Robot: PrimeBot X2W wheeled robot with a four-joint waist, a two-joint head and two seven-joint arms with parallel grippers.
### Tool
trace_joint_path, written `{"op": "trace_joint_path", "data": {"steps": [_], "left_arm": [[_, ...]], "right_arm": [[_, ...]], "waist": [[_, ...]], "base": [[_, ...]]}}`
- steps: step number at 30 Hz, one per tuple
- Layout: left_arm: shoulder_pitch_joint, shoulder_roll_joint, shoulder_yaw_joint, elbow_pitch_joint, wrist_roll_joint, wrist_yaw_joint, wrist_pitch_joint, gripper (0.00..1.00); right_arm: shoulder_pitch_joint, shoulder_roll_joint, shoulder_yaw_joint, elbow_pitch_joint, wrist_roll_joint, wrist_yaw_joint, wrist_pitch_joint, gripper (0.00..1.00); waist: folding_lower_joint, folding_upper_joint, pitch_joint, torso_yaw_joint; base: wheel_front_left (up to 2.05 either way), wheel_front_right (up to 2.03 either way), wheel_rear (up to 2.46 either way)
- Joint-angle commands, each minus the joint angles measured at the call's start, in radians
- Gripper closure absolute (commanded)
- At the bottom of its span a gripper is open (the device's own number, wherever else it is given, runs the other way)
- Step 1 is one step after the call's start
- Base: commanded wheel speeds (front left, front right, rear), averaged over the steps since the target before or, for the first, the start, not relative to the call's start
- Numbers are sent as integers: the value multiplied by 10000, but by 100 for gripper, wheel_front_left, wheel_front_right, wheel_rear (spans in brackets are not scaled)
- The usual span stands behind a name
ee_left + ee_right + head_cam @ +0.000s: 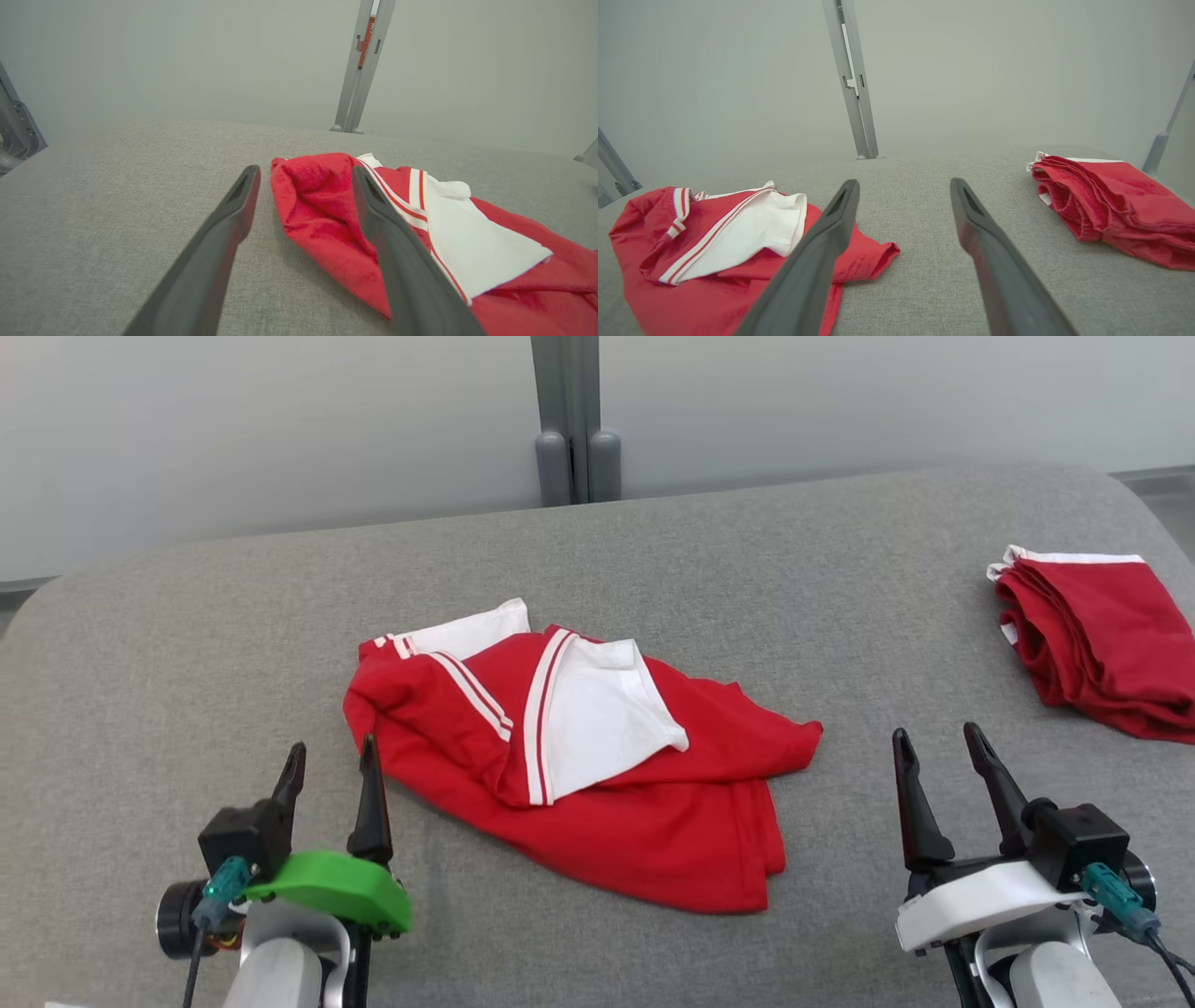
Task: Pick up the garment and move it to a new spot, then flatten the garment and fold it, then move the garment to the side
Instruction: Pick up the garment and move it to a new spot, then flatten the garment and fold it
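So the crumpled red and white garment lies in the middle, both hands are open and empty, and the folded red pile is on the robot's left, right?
No: the folded red pile is on the robot's right, beyond the right hand, as the head view shows. The garment does lie in the middle, and the left hand is open and empty like the right.

Red-white garment (597, 775) — crumpled, mid-table

The crumpled red cloth garment (607, 821) carries white panels edged with thin red-and-white stripes. The padded fabric bench (747, 551) is plain flecked grey. The folded red cloth pile (1102, 635) shows one white band.
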Motion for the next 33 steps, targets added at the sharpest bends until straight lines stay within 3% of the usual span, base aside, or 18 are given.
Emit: {"op": "trace_joint_path", "data": {"steps": [1,12,20,33], "left_arm": [[360,0,71,-179,77,-7,-5,0],[2010,-50,-153,-1411,-233,397,-5,0],[2178,-49,-347,-1673,-164,666,-5,0],[2041,-51,-464,-1659,-249,703,-5,0]], "right_arm": [[136,-18,0,59,-3,-6,-46,0],[456,-19,201,395,126,-8,-45,0],[345,-19,291,526,113,-8,-44,0],[254,-19,250,630,18,-8,-41,0]], "waist": [[0,-1,-210,214],[0,-1,-471,379],[0,-1,-472,376],[0,-1,-349,413]], "base": [[0,0,0],[0,0,0],[0,0,0],[0,0,0]]}}
